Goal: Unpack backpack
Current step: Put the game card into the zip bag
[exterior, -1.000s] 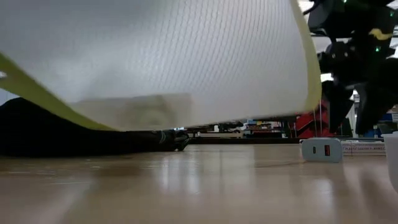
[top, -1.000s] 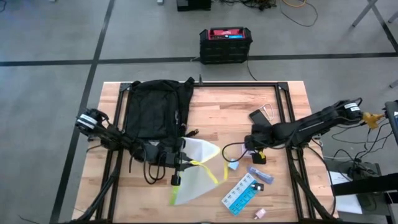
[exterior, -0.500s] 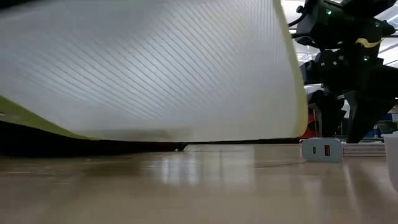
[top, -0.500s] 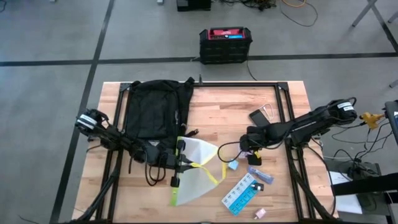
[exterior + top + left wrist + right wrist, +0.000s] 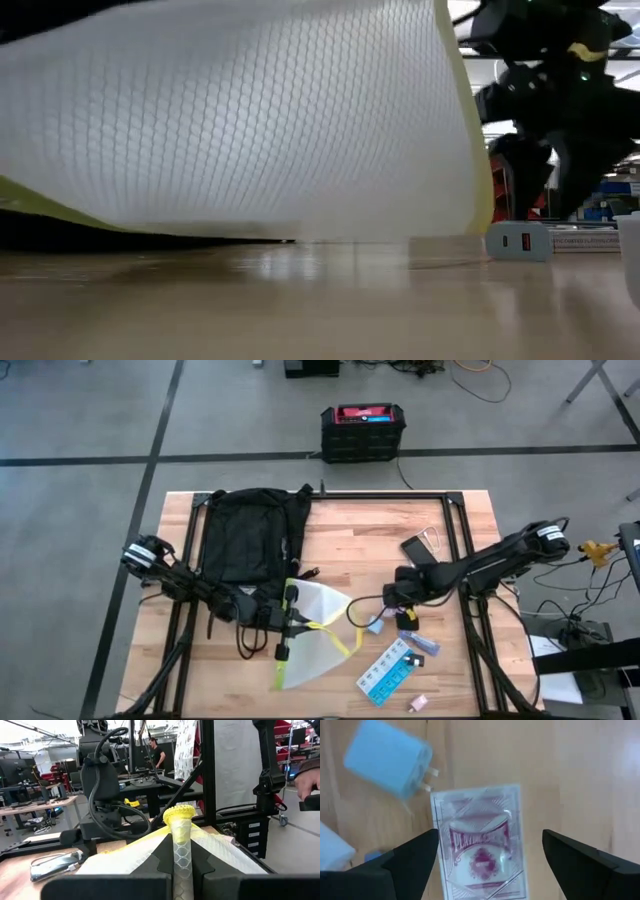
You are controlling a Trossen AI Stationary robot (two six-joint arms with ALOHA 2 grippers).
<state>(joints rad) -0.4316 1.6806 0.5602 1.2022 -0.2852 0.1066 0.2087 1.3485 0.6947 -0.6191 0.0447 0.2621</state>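
Between my left gripper's closed fingers sits the yellow tab of a white mesh pouch, which fills the low view and hides much of the background above the table. My right gripper hovers, fingers apart, over a card deck beside a blue charger. Just behind the left gripper, the backpack lies at the table's far-left edge.

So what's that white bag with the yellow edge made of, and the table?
The white bag looks like soft mesh fabric: up close the low view shows a honeycomb weave of tiny holes, with smooth yellow-green trim along its edges. The left gripper pinches its yellow corner. The table looks like pale wood planks, with visible grain and a slight sheen that mirrors things standing on it.
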